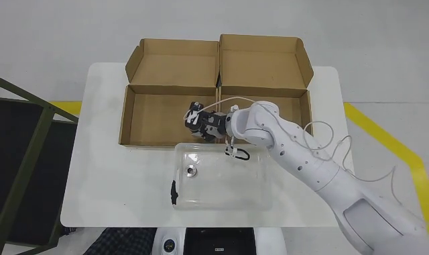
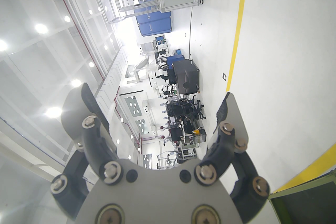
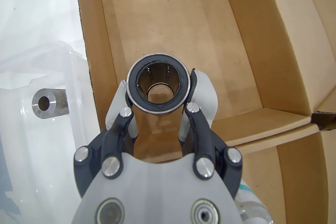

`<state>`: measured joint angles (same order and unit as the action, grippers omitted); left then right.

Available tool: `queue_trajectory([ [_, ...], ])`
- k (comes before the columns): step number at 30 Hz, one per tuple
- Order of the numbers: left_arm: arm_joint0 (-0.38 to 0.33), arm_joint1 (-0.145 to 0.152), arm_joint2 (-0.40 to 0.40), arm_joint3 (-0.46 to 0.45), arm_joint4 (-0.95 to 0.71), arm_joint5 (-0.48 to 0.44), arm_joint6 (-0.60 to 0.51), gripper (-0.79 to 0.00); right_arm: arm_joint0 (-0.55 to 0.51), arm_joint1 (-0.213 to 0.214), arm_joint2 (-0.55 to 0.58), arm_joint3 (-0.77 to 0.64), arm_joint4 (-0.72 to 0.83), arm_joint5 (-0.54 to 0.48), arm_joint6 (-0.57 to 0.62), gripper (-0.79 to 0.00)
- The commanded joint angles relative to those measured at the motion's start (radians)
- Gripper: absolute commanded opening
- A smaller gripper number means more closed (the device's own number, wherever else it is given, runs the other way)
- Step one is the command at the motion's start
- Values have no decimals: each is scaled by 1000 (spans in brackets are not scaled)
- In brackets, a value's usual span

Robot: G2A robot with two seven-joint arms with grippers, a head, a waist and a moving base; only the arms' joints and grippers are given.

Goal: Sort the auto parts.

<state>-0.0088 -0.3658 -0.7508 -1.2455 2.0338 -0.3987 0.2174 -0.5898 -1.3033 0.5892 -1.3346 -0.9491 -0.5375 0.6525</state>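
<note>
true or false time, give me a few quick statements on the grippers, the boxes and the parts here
1. The right gripper holds a metal sleeve. True.
2. The left gripper is clamped on a part. False: it is open and holds nothing.
3. A short metal tube lies in the clear bin. True.
4. The sleeve hangs over the clear bin. False: it is over a cardboard box.
5. The box lids are shut. False: they are folded open.

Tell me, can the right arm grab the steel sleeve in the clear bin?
Probably not yet: the right gripper is shut on a linear bearing. The steel sleeve lies uncovered in the open clear bin.
</note>
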Motion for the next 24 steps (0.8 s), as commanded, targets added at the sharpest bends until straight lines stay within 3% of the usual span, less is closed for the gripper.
queue_trajectory([
  [1, 0, 0, 0, 0, 0, 0, 0, 0, -1, -2, 2, 1, -3, -1, 4, -434],
  [14, 0, 0, 0, 0, 0, 0, 0, 0, -10, -5, 36, -37, -23, -10, 20, -369],
  [15, 0, 0, 0, 0, 0, 0, 0, 0, -13, -3, 45, -50, -24, -10, 17, -302],
  [21, 0, 0, 0, 0, 0, 0, 0, 0, -58, 21, 103, -182, -49, -40, 44, -317],
  [24, 0, 0, 0, 0, 0, 0, 0, 0, -97, 35, 121, -273, -71, -59, 77, -280],
])
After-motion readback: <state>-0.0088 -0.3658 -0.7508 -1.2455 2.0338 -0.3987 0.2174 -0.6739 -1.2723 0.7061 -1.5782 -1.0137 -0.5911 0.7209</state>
